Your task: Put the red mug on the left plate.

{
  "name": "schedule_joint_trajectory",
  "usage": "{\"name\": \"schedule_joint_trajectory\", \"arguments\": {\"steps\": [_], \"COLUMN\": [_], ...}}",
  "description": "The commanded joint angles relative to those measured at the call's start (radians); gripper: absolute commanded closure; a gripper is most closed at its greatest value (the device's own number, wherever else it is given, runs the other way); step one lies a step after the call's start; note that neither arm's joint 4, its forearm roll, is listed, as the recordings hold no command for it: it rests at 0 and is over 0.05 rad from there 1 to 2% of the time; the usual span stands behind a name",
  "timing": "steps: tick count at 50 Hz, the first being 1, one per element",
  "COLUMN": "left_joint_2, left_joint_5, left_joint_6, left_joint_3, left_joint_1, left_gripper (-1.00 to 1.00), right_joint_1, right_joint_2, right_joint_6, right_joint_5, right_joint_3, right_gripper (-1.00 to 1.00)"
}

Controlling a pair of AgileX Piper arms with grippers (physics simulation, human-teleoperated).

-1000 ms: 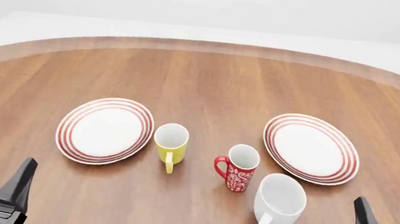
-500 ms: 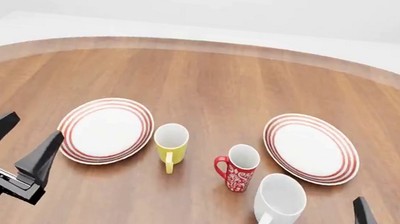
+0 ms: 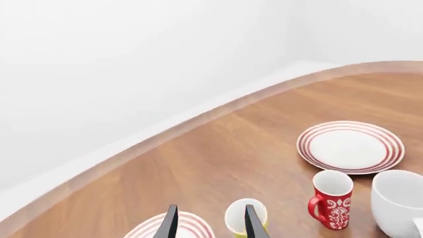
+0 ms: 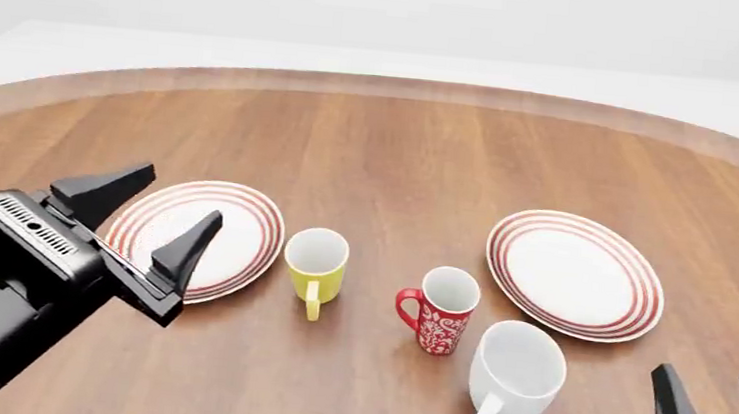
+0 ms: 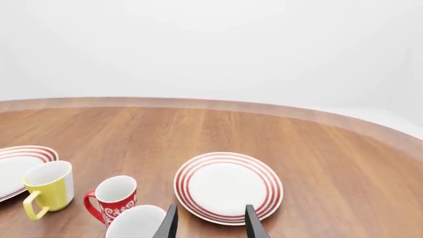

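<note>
The red mug (image 4: 441, 309) stands upright on the table's centre, its loop handle turned to the left; it also shows as the red mug (image 3: 332, 201) and the red mug (image 5: 114, 198). The left plate (image 4: 243, 243) lies flat, its near-left part hidden behind my left gripper (image 4: 155, 216). That gripper hangs raised over the plate, open and holding nothing, well left of the mug. My right gripper (image 4: 716, 408) is open and empty at the bottom right corner, right of the mug. The left plate (image 3: 195, 225) peeks between the left fingers.
A yellow mug (image 4: 316, 263) stands between the left plate and the red mug. A bigger white mug (image 4: 516, 372) sits just right of and nearer than the red mug. A second ringed plate (image 4: 575, 275) lies at the right. The table's curved far edge (image 4: 380, 86) runs behind.
My left arm has risen from the bottom left corner and swung forward and right, now over the left plate's near side. The right arm and the mugs have not moved.
</note>
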Motion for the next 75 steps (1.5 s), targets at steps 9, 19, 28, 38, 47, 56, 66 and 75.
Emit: {"name": "schedule_joint_trajectory", "arguments": {"steps": [9,19,28,38,47,56,66,75], "left_joint_2": [0.254,0.335,0.394,0.437,0.485,0.526,0.588,0.631], "left_joint_5": [-0.038,-0.022,0.001,0.007,0.006,0.012,-0.004,-0.004], "left_joint_6": [0.088,0.08,0.094,0.091,0.082,0.071,0.067,0.048], "left_joint_3": [-0.11,-0.152,-0.174,-0.196,-0.2,-0.217,-0.23,-0.252], "left_joint_1": [-0.145,-0.186,-0.247,-0.26,-0.311,-0.347,-0.358,-0.365], "left_gripper": [-1.0,-1.0,-1.0,-1.0,-1.0,-1.0,-1.0,-1.0], "right_joint_1": [0.0,0.0,0.001,0.002,0.005,0.006,0.01,0.012], "right_joint_2": [0.0,0.0,0.0,0.0,0.0,0.0,-0.001,-0.001], "right_joint_6": [0.001,0.0,0.0,-0.002,-0.004,-0.006,-0.009,-0.01], "right_joint_5": [0.003,0.0,-0.001,-0.003,-0.005,-0.007,-0.01,-0.012], "right_joint_3": [0.0,0.0,0.0,0.0,-0.001,0.0,0.0,0.0], "right_gripper": [-1.0,-1.0,-1.0,-1.0,-1.0,-1.0,-1.0,-1.0]}}
